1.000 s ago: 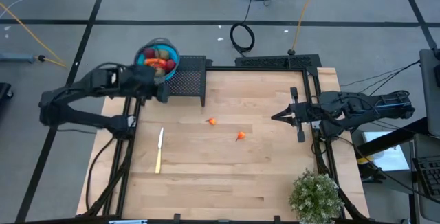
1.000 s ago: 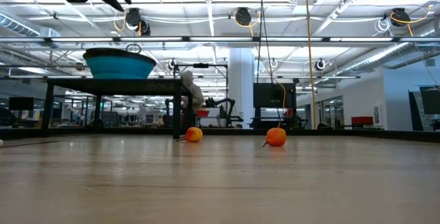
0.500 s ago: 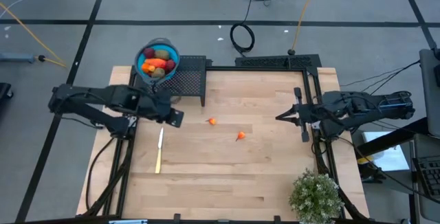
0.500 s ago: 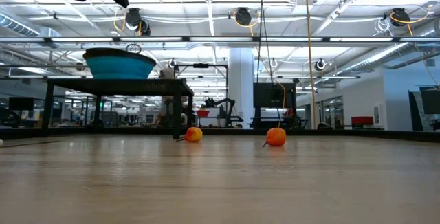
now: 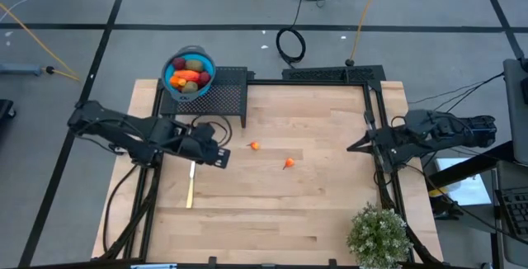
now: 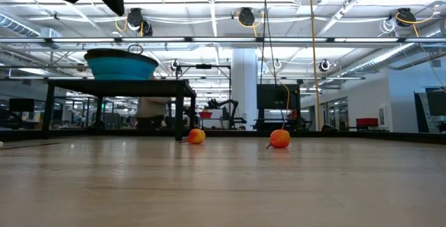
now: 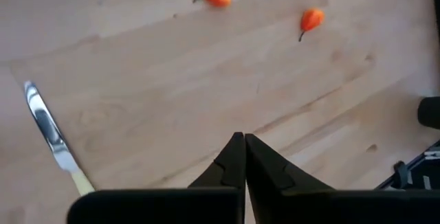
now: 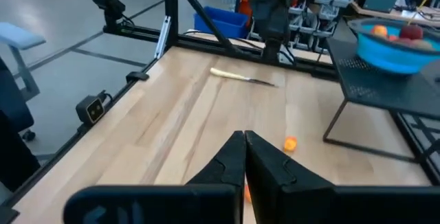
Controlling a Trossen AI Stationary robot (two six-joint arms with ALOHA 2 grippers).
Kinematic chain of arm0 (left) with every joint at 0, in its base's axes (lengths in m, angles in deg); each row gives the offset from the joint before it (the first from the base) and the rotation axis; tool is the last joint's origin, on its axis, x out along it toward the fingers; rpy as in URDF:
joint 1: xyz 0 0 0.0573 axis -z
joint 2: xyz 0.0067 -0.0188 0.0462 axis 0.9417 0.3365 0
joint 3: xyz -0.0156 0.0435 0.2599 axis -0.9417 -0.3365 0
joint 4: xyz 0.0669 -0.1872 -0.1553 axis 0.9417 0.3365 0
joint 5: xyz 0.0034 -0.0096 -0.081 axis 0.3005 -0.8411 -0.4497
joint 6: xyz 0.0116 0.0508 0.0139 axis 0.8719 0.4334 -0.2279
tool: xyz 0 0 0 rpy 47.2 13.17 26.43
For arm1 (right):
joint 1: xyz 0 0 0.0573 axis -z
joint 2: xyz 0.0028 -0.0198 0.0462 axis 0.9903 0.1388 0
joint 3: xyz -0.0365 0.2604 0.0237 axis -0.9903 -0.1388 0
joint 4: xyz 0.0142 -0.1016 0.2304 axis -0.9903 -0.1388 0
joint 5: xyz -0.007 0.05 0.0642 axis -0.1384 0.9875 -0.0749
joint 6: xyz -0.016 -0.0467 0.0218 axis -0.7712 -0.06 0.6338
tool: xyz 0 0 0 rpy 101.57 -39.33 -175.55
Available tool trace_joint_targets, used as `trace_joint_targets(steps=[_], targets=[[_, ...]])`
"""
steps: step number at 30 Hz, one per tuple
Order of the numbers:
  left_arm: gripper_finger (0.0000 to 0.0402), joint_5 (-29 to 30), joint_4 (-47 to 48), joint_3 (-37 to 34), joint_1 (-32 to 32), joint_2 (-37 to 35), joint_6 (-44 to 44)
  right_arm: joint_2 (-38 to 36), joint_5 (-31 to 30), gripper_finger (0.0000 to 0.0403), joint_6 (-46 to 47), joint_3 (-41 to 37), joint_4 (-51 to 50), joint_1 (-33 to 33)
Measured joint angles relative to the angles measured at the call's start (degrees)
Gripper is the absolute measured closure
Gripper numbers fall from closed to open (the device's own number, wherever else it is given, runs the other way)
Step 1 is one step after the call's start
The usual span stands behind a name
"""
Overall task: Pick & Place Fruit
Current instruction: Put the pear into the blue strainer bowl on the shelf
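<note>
Your left gripper (image 5: 221, 158) has swung away from the blue bowl (image 5: 189, 73), now pinched closed and empty, toward two orange fruits (image 5: 254, 146) remaining on the surface; right gripper (image 5: 353, 147) also closed, empty.

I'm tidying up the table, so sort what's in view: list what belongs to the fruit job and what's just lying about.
Job:
- two orange fruits on the table
- fruit in the bowl
- bowl
- left tool, shut, empty
- right tool, shut, empty

Lying about:
- knife
- plant
- black rack

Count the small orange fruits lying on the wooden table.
2: one orange fruit near the table's middle, the other orange fruit just right of it and nearer the front. More fruit sits in the blue bowl.
</note>
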Motion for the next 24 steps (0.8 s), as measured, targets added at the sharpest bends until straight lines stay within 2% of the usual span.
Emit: trace_joint_targets(steps=[4, 12, 15, 20, 24], targets=[[0.0393, 0.0, 0.0, 0.0, 2.7, 1.7, -3.5, -3.9, 0.0, 0.0402, 0.8, -4.0, 0.1, 0.0], [0.0342, 0.0, 1.6, 0.0, 6.2, 6.9, -9.0, -11.1, 0.1, 0.0403, 0.8, -10.7, 3.0, 0.0], [0.0314, -0.3, 4.7, 0.0, 7.1, 9.1, -12.2, -12.8, 0.1, 0.0403, 0.8, -12.0, 3.2, 0.0], [0.0255, -5.0, 11.3, -0.1, 8.8, 11.5, -19.6, -14.5, 0.1, 0.0403, 0.8, -13.0, 3.5, 0.0], [0.02, -6.1, 12.2, -2.0, 10.5, 11.7, -25.5, -15.3, 0.8, 0.0403, 1.0, -13.2, 3.5, 0.0]])
